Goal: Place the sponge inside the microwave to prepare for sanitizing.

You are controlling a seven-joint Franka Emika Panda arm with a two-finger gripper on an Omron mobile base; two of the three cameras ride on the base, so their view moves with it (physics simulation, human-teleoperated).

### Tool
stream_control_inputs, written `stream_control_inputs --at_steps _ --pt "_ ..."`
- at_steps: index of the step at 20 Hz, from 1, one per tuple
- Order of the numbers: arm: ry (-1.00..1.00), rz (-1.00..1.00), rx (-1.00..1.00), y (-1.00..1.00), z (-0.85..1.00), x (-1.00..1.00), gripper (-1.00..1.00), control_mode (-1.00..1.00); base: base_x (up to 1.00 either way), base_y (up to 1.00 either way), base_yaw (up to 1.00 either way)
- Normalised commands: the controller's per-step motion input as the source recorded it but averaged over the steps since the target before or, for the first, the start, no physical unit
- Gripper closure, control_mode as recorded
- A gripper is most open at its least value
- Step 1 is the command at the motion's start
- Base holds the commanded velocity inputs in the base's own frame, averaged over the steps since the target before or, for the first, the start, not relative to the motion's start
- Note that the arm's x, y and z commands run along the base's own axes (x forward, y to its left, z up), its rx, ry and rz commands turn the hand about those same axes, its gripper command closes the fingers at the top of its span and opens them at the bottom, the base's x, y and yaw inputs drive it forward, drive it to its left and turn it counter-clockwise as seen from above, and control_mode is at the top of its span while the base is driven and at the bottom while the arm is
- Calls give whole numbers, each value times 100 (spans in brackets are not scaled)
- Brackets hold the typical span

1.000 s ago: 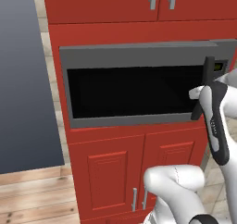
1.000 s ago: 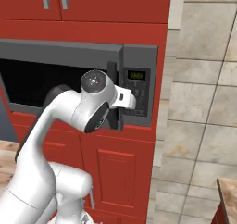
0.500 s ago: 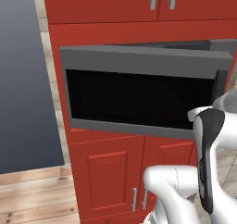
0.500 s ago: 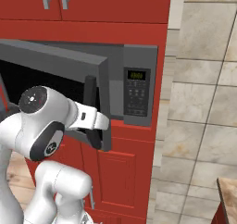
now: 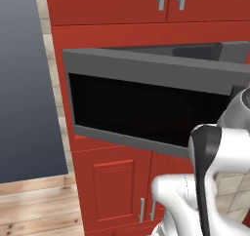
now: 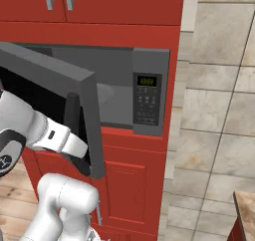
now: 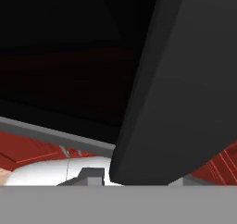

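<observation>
The microwave [image 6: 147, 100] is a wide grey built-in oven set among red cabinets, with a black keypad and a green display. Its dark-windowed door [image 5: 146, 108] stands swung partly open, hinged on the left. In the right base view my gripper [image 6: 82, 163] is at the lower end of the dark vertical door handle [image 6: 72, 118], shut on it. The hand view shows that handle [image 7: 185, 79] very close, slanting across the dark door window. Inside, the grey cavity wall [image 6: 115, 98] shows through the gap. The sponge is out of view.
Red cabinet doors [image 5: 117, 186] sit below the microwave and more are above it [image 6: 124, 3]. A tall dark grey panel [image 5: 24, 84] stands to the left, a tiled wall [image 6: 219, 110] to the right. A counter corner [image 6: 245, 205] shows low right.
The microwave door has swung from nearly shut to partly open. My arm has drawn back and down, away from the oven, with the gripper on the handle.
</observation>
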Motion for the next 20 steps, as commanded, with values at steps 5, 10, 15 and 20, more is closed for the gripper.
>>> stream_control_inputs --at_steps 5,10,15,20 --pt "-9 -16 0 81 -38 -53 100 -100 0 0 0" --pt "-21 -9 0 48 -24 -15 100 -100 0 0 0" --pt "-12 -2 0 27 -3 0 100 -100 0 0 0" --pt "-6 0 0 9 0 0 -100 -100 0 0 0"
